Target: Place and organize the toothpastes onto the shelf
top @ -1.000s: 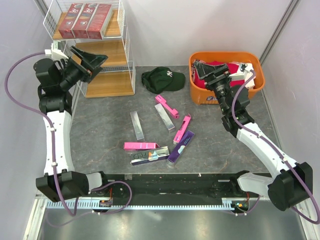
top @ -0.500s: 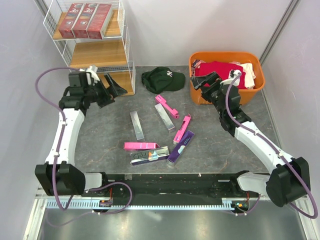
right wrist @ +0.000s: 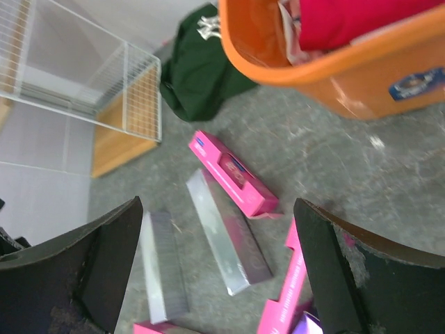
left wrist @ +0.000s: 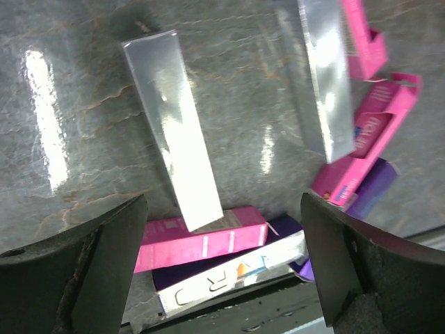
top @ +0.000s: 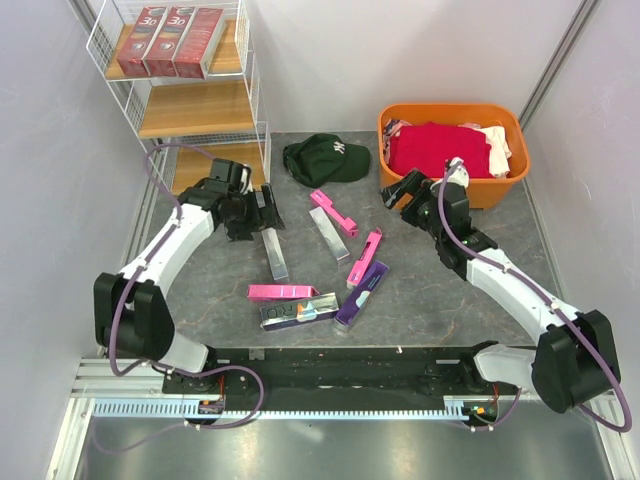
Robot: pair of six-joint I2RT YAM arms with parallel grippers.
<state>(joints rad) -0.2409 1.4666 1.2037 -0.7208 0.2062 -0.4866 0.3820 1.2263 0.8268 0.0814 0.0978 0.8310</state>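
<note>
Toothpaste box (left wrist: 177, 139), silver, just beneath wide-spread left pincer (left wrist: 222, 202)

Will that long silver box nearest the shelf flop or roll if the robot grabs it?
The silver box looks like stiff cardboard, so it probably won't flop. Its shiny face may be slippery. Lying flat with square edges, it should slide, not roll.

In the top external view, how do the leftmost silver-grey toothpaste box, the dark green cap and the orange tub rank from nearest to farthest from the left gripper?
Measured from the left gripper:
1. leftmost silver-grey toothpaste box, on the table right beside the jaws, toward the arm bases.
2. dark green cap, farther back and to the right.
3. orange tub, at the far right of the table.
</note>
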